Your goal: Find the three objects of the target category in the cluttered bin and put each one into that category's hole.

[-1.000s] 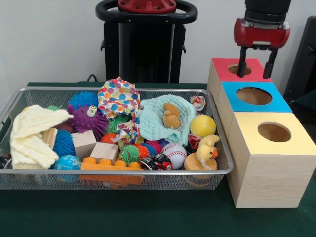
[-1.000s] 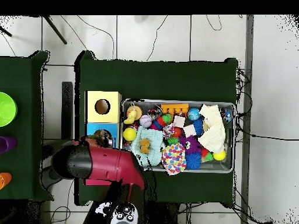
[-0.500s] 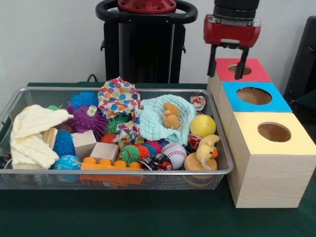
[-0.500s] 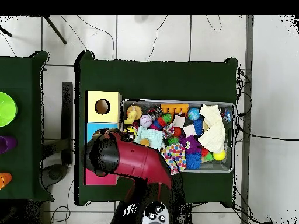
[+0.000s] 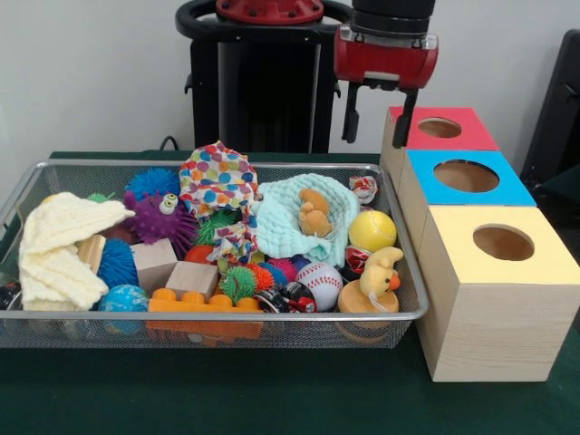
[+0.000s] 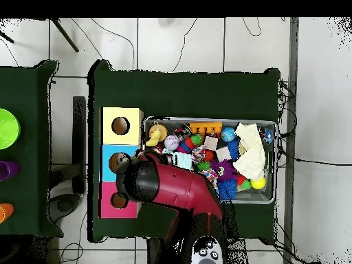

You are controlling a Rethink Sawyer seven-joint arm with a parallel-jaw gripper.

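The pincer hangs spread and empty above the wire bin's back corner, the 3 holed boxes just beside it, toys heaped below.

Hand, open and empty, moved from above red box toward bin.

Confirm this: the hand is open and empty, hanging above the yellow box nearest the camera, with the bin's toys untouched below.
Wrong in one respect. The hand is open and empty, but it hangs at the far end of the row, just beside the red box and over the bin's far corner, not above the yellow box. The front view shows this.
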